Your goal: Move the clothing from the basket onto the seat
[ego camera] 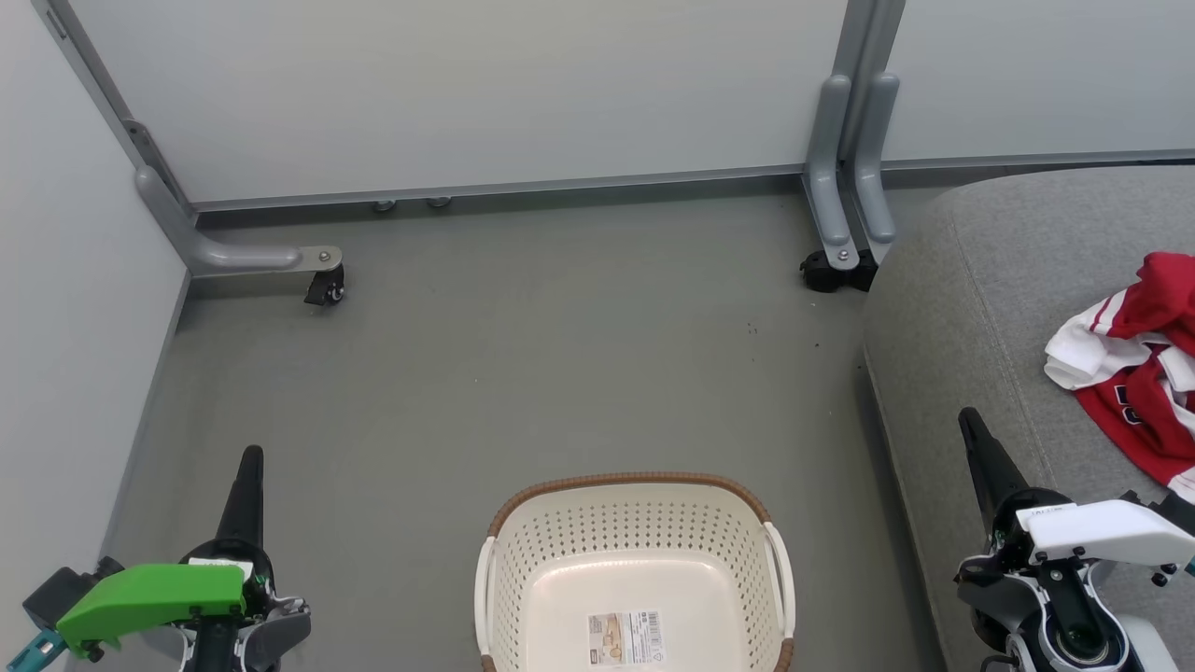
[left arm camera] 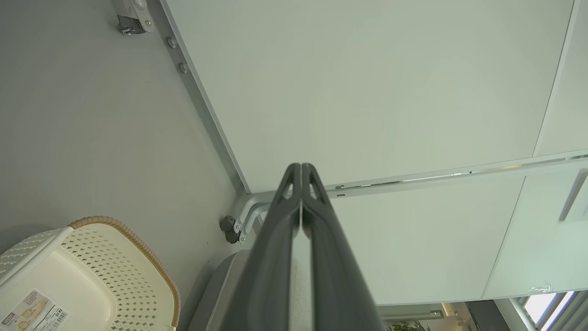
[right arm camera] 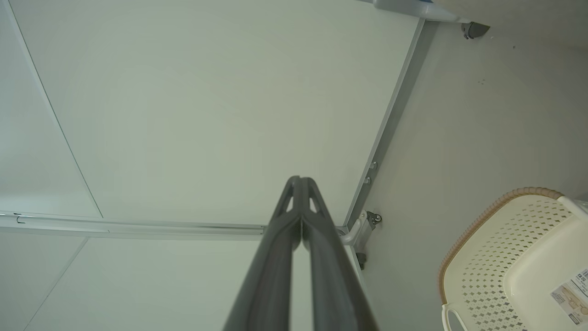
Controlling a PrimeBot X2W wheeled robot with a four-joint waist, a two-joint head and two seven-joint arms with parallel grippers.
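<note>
Two grippers, each with its fingers pressed together and holding nothing, point up the head view. The left gripper (ego camera: 251, 455) hangs over the grey floor (ego camera: 523, 355), and the right gripper (ego camera: 967, 417) over the near edge of the seat (ego camera: 971, 308). Between them the cream basket (ego camera: 625, 482) stands on the floor, a barcode sticker (ego camera: 627, 637) on its bottom. The red and white clothing (ego camera: 1144, 383) lies crumpled on the seat, beyond the right gripper.
</note>
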